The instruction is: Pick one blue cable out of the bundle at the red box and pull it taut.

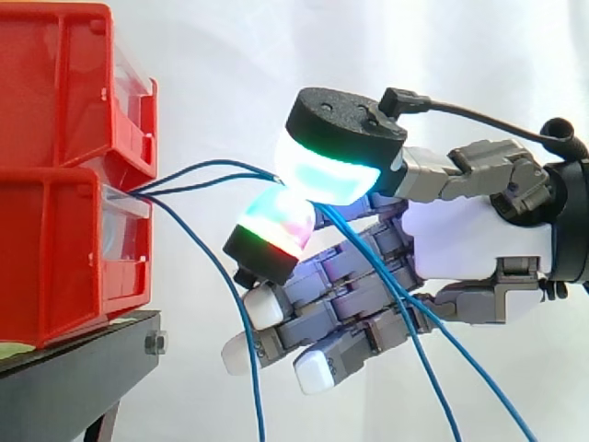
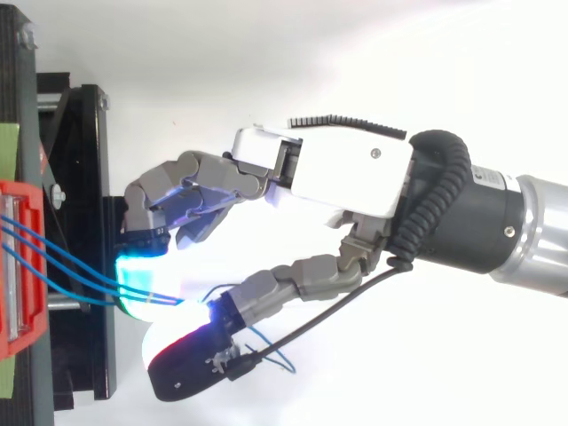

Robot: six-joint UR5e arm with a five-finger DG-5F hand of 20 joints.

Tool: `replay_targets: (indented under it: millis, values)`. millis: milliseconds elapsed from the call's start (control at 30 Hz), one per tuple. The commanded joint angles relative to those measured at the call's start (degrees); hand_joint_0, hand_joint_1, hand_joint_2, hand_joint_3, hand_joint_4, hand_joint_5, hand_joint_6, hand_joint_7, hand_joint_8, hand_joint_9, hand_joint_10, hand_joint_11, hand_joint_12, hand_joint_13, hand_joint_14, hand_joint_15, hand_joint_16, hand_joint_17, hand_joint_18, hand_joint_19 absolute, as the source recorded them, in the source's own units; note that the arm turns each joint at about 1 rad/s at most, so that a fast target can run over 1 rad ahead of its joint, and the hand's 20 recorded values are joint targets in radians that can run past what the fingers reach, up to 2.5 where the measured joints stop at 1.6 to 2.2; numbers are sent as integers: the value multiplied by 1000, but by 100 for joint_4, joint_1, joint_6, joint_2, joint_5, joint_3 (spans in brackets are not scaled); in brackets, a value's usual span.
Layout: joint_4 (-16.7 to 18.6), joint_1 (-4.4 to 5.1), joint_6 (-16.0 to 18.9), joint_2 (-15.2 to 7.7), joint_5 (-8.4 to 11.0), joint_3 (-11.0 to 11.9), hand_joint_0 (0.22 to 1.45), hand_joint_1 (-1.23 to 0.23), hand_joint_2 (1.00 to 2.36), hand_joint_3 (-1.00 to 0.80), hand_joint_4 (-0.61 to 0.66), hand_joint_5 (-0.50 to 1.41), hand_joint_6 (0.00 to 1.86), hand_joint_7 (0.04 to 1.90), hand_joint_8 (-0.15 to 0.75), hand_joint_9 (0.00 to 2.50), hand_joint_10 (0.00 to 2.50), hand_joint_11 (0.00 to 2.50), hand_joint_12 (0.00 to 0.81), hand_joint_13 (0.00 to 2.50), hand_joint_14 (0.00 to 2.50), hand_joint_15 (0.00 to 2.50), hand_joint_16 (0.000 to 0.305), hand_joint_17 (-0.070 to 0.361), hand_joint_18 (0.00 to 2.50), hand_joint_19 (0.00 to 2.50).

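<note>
- Closest in, the grey-and-white robot hand (image 1: 460,241) reaches from the right. Two glowing fingertips (image 1: 331,175) are pressed together and the other fingers curl loosely beneath.
- Thin blue cables (image 1: 216,184) are caught in that pinch! Two run almost straight to the front of the lower red plastic bin (image 1: 55,267), and their tails hang below the hand.
- Third blue strand (image 1: 214,267) droops free from the bin, just beside the black stand (image 1: 83,354).

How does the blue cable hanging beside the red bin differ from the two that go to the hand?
The hanging cable curves down from the lower red bin; the two cables run almost level. The hanging cable is not pinched; the pads of the hand pinch the two cables. All are thin and blue.
</note>
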Motion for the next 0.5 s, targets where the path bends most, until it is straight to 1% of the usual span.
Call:
replay_targets:
  millis: [0,67,100,233,333,400,433,467]
  values:
    - [-4,1,0,0,7,0,544,-776,1000,-500,292,-220,796,1131,392,611,16,866,457,547,6,235,62,140,757,443]
    - [-13,1,0,0,7,0,533,-762,1000,-500,290,-216,787,1114,394,615,15,868,461,550,6,236,63,141,760,441]
    - [-13,1,0,0,7,0,520,-738,1000,-500,290,-211,779,1121,401,621,16,861,465,554,6,236,64,143,765,446]
    - [-4,10,0,0,7,0,513,-716,1000,-500,287,-198,763,1165,411,648,16,865,467,555,6,237,64,144,769,446]
    - [-4,10,0,0,7,-9,541,-704,1002,-469,278,-191,757,1187,402,661,18,855,459,552,6,234,62,140,756,446]
    - [-13,19,0,0,7,0,594,-720,1009,-385,266,-190,763,1205,394,667,19,859,449,555,6,231,60,135,751,454]
    - [-13,19,0,0,7,0,593,-721,1010,-379,267,-190,766,1197,395,668,16,857,449,557,6,230,60,135,751,452]
    - [-13,19,0,0,7,0,618,-733,1011,-358,258,-191,775,1205,395,672,17,861,447,560,6,226,60,135,753,444]
